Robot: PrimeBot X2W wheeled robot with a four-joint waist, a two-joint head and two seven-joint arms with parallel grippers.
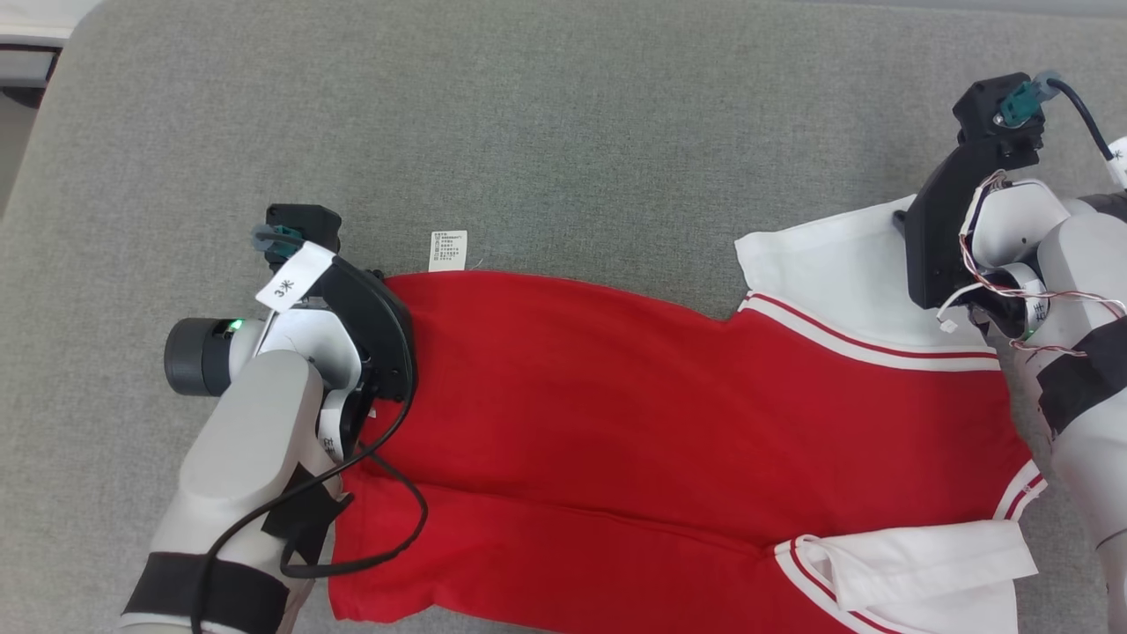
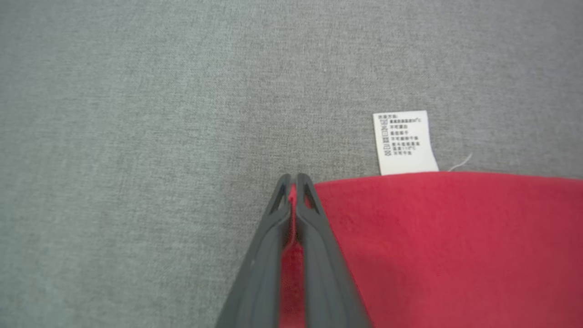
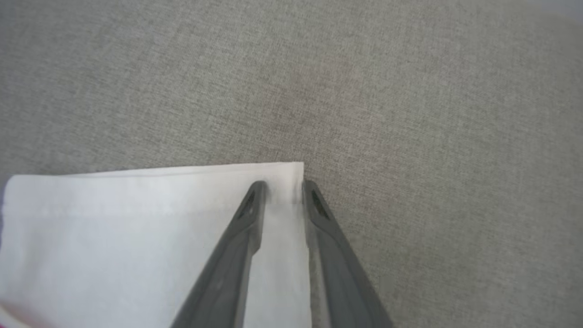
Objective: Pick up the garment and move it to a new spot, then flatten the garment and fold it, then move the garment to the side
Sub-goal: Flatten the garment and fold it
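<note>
The garment [image 1: 669, 414] is a red shirt with white, red-striped sleeves, lying spread across the grey fabric surface [image 1: 563, 114]. Its white care label [image 1: 447, 250] pokes out at the far hem. In the left wrist view my left gripper [image 2: 294, 180] is shut on the red hem corner [image 2: 455, 246], with red cloth pinched between the fingers beside the label [image 2: 404, 142]. My right gripper [image 3: 282, 187] straddles the corner of the far white sleeve [image 3: 114, 237]. Its jaws stand apart, with the sleeve's edge between them.
The grey surface stretches wide beyond the garment to the far side and the left. Its rounded corner sits at the top left, next to a white ledge [image 1: 35, 26]. A black cable [image 1: 387, 519] loops from my left wrist over the red cloth.
</note>
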